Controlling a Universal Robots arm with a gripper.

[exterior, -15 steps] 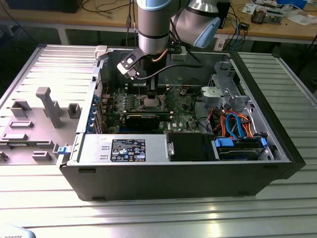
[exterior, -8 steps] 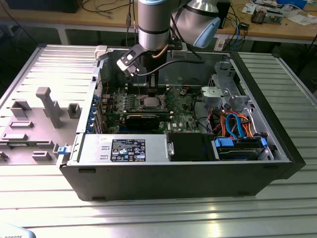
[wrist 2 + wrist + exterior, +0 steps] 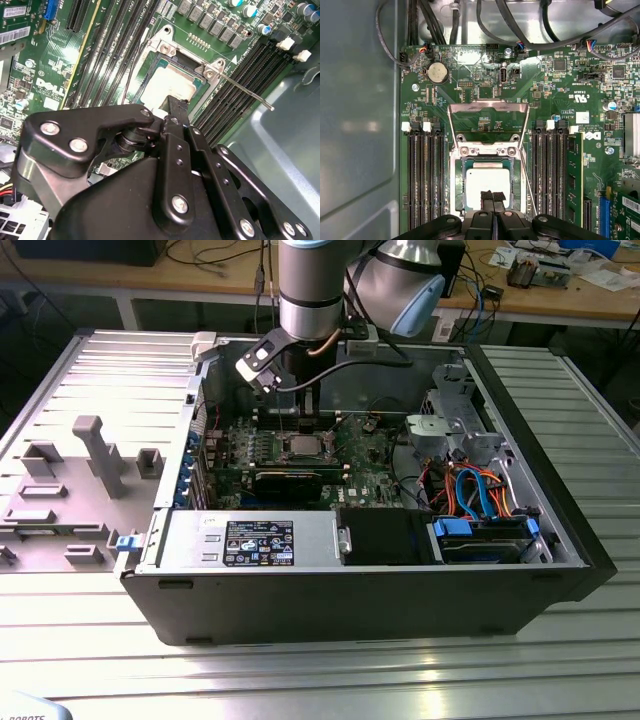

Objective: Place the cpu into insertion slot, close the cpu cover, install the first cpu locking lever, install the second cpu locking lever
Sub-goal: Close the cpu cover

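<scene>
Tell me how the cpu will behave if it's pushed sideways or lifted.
The cpu looks like a thin, flat, metal-topped square, so it is probably stiff and light. Seated inside the insertion slot, it likely won't slide sideways. Its smooth top may be slippery for the end effector.

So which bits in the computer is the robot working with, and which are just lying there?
For the job: silver-grey square cpu; pale-rimmed square insertion slot; thin silvery metal cpu cover frame; thin wire locking lever.
Just there: round silver coin battery; long black memory slots; orange and blue cables.
</scene>
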